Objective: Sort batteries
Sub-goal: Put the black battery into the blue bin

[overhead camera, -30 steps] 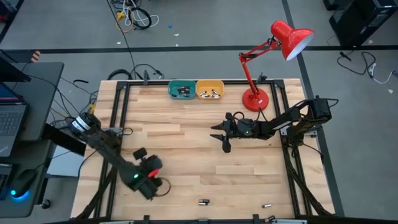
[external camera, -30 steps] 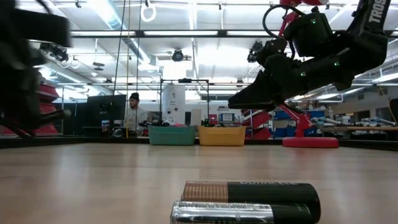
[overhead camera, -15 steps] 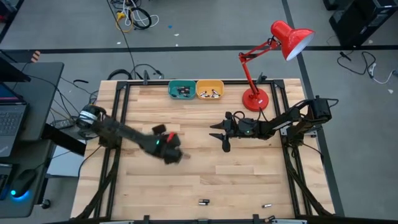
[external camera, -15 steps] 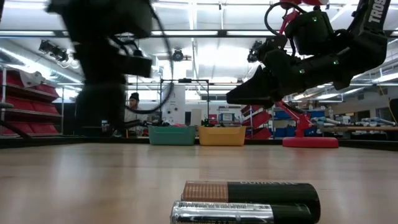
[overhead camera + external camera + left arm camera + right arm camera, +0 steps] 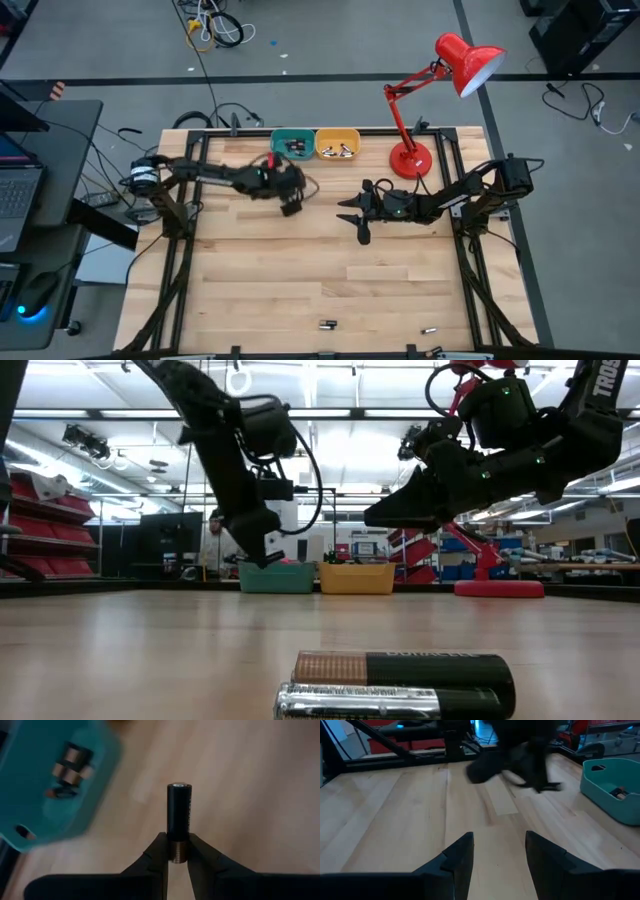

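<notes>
We find left claw [image 5: 178, 851] clamped on battery [image 5: 179, 810] near teal bin [image 5: 292, 145], worktop's far edge. Right claw [image 5: 496, 849] spread, empty, above worktop [image 5: 330, 265].

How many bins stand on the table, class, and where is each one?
2. The teal bin and the yellow bin sit side by side at the table's far edge, teal on the left arm's side.

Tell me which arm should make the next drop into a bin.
Left. The left gripper is shut on a battery beside the teal bin; the right gripper hangs open and empty over mid-table, farther from both bins.
</notes>
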Tool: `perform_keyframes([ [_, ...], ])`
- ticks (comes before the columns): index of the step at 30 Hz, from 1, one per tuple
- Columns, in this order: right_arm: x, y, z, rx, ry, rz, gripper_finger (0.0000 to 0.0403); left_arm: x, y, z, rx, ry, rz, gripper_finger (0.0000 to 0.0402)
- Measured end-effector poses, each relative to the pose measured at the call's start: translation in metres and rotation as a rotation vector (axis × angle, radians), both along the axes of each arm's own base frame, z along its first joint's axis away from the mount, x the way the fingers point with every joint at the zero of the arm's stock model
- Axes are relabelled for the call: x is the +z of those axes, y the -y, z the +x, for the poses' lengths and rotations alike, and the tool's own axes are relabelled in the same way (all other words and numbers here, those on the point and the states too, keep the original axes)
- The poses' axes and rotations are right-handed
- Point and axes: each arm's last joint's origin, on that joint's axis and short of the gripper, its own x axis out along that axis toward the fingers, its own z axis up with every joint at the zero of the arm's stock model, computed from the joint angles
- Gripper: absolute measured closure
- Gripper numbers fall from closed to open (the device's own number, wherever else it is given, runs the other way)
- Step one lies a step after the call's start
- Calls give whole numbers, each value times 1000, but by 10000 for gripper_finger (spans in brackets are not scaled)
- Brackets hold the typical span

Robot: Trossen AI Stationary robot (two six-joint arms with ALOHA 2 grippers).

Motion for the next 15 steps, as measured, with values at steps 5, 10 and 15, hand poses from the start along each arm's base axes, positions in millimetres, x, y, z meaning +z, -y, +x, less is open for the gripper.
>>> perform_keyframes([
  [5, 0, 0, 0, 1, -5, -2, 238, 5, -36, -2, 59, 96, 10, 343],
  [10, -1, 0, 0, 0, -10, -1, 238, 9, -64, -8, 137, 159, 30, 343],
  [15, -1, 0, 0, 0, -13, 1, 238, 9, -85, -18, 192, 181, 11, 337],
])
